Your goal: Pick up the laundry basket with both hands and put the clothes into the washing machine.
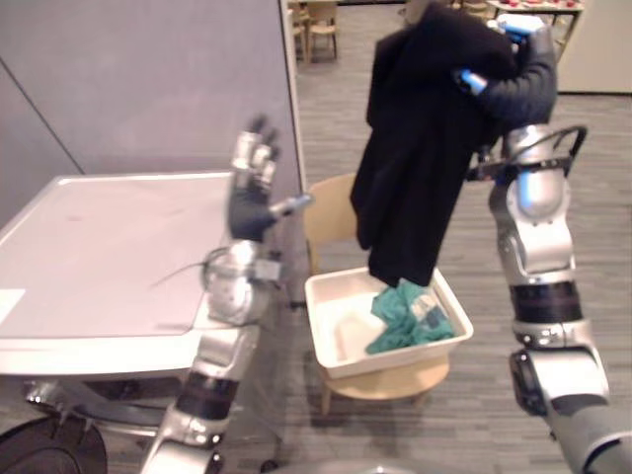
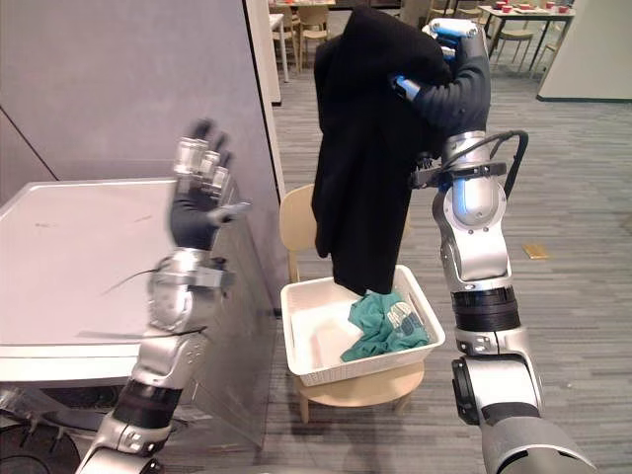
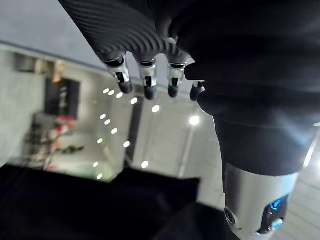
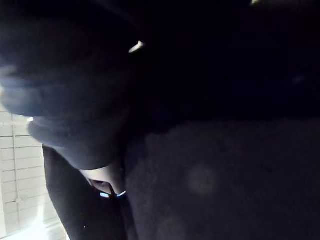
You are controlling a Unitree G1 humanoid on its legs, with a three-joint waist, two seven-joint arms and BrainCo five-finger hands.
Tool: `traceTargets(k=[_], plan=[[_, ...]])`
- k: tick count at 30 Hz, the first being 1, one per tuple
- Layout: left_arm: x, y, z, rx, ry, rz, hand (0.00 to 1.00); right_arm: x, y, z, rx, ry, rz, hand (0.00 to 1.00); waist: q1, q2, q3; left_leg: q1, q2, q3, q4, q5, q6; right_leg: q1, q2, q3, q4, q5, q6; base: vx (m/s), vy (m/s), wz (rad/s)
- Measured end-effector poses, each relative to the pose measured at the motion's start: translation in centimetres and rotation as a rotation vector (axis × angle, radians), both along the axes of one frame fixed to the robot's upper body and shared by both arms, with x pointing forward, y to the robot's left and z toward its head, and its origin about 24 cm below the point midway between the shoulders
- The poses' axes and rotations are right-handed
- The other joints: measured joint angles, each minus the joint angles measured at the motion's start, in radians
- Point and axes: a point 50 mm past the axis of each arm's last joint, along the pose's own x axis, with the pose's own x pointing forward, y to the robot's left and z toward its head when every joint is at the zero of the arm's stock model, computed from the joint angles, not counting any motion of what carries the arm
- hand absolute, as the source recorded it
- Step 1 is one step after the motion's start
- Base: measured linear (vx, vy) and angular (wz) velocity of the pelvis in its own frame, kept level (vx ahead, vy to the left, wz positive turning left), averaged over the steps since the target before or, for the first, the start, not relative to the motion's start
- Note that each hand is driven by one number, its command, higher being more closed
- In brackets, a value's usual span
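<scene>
fingers (image 3: pixel 145 80) of the left hand (image 2: pixel 197 197) stand straight and spread at the left of centre in the eye views, holding nothing. the right hand (image 2: pixel 459 59) is raised to the upper right of the frame with a black garment (image 2: pixel 365 148) draped over it and hanging down in a long fold. whether it grips the cloth i cannot tell, since the cloth hides it. the laundry basket (image 2: pixel 306 326) sits on a wooden chair (image 2: pixel 296 222) at lower centre, held by neither hand, with a teal garment (image 2: pixel 380 326) in its right half and the black hem just above that. a white-topped unit (image 2: pixel 69 257) fills the lower left. it may be the washing machine, but no opening shows. the main risk, as i judge it, is the garment sliding off a hand it merely lies over and landing on the floor beside the basket. a sideways swing toward the left could also drag the hem across the basket rim and nudge it on the chair, or snag cloth on the open left hand.
</scene>
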Motion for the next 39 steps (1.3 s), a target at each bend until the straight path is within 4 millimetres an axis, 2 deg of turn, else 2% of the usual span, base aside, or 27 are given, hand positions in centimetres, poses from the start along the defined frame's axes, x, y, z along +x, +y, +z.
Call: traceTargets(k=[4,7,10,13,15,18,23,28,29,39], plan=[[2.0,-2.5,-0.8,0.032,0.103,-0.096,0.0,0.1,1.1,0.1,-0.014,0.006,0.042,1.0,-0.031,0.0,0.012,-0.003,0.0,0.001,0.0,0.0,0.0,-0.005,0.001,0.005,-0.005,0.003,0.001,0.03,0.003,-0.07],[3.5,-4.5,-1.3,0.075,0.173,-0.133,0.0,0.1,1.2,0.2,-0.013,0.005,0.048,1.0,-0.037,0.0,0.012,-0.007,0.001,0.001,0.0,0.0,0.0,-0.022,0.002,0.025,-0.006,0.005,-0.002,0.03,-0.006,-0.17],[4.1,-5.7,-1.2,0.096,0.199,-0.144,0.0,0.1,1.5,0.2,-0.02,0.007,0.059,1.0,-0.048,-0.001,0.012,-0.008,0.001,0.001,0.0,0.0,0.0,-0.028,0.003,0.033,-0.006,0.005,-0.003,0.04,-0.004,-0.11],[4.6,-6.9,-0.2,0.105,0.191,-0.152,0.0,0.1,2.3,0.7,-0.033,-0.005,0.089,1.0,-0.053,-0.001,0.012,-0.006,0.001,0.002,0.0,0.0,0.0,-0.035,0.003,0.046,-0.006,0.006,-0.004,0.03,-0.003,-0.1],[4.8,-8.0,1.1,0.115,0.157,-0.176,0.0,-0.1,2.7,1.3,-0.03,-0.025,0.105,1.0,-0.053,-0.003,0.013,-0.006,0.001,0.002,0.0,0.0,0.0,-0.036,0.003,0.053,-0.006,0.006,-0.004,0.02,0.001,-0.01],[4.9,-8.6,2.3,0.111,0.124,-0.182,0.0,-0.2,3.2,1.6,-0.027,-0.036,0.124,1.0,-0.056,-0.004,0.014,-0.006,0.001,0.003,0.0,0.0,0.0,-0.037,0.003,0.056,-0.006,0.006,-0.004,0.0,0.0,0.0],[4.7,-9.4,2.8,0.129,0.105,-0.201,0.0,-0.7,4.5,1.6,-0.075,-0.048,0.174,1.0,-0.059,-0.007,0.016,-0.012,0.001,0.007,0.0,0.0,0.0,-0.047,0.003,0.061,-0.004,0.006,-0.005,0.0,0.002,-0.02],[4.7,-10.5,5.5,0.14,0.025,-0.235,0.0,-0.8,5.7,1.2,-0.074,-0.042,0.225,1.0,-0.074,-0.014,0.019,-0.012,0.0,0.01,0.0,0.0,0.0,-0.05,0.002,0.061,-0.003,0.009,-0.004,0.0,0.0,0.0],[4.7,-10.6,5.7,0.139,0.02,-0.237,1.0,-0.8,5.8,1.2,-0.076,-0.041,0.228,1.0,-0.076,-0.014,0.018,-0.012,0.0,0.011,0.0,0.0,0.0,-0.05,0.002,0.061,-0.003,0.009,-0.004,0.0,0.0,0.0],[3.9,-11.7,7.0,0.101,-0.009,-0.297,1.0,-1.7,5.1,-0.9,-0.06,-0.017,0.231,1.0,-0.087,-0.014,0.018,-0.003,0.0,0.031,-0.001,0.0,0.0,-0.053,0.002,0.079,-0.003,0.012,-0.002,0.01,0.005,-0.04]])
